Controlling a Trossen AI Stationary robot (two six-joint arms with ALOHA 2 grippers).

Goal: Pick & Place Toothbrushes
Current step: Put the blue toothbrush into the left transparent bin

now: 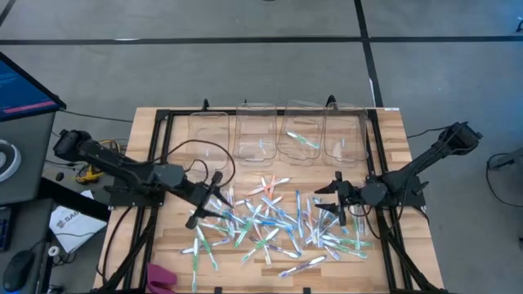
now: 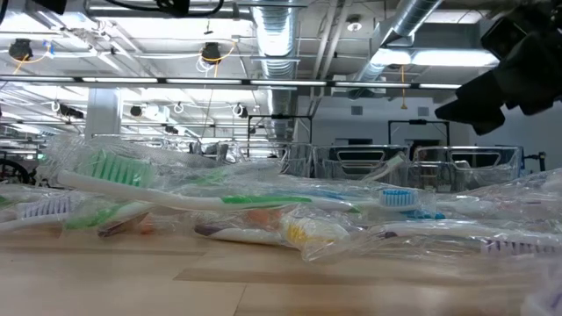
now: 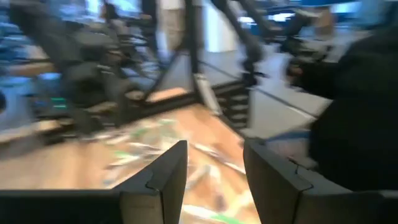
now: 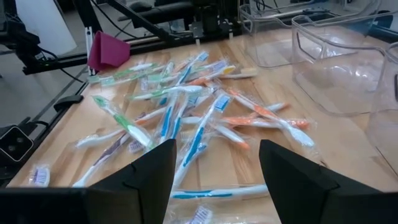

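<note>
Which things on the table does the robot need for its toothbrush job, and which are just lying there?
For the job:
- toothbrushes, a wrapped pile mid-table
- clear bins along the far edge; one already holds a toothbrush
- left gripper and right gripper, at either side of the pile

Just lying about:
- pink cloth at the near edge
- cables across the wood

An industrial lab hall: exposed ceiling ducts [image 2: 281, 39], hanging lamps [image 2: 211, 53], and taped concrete floor [image 1: 245, 65].
</note>
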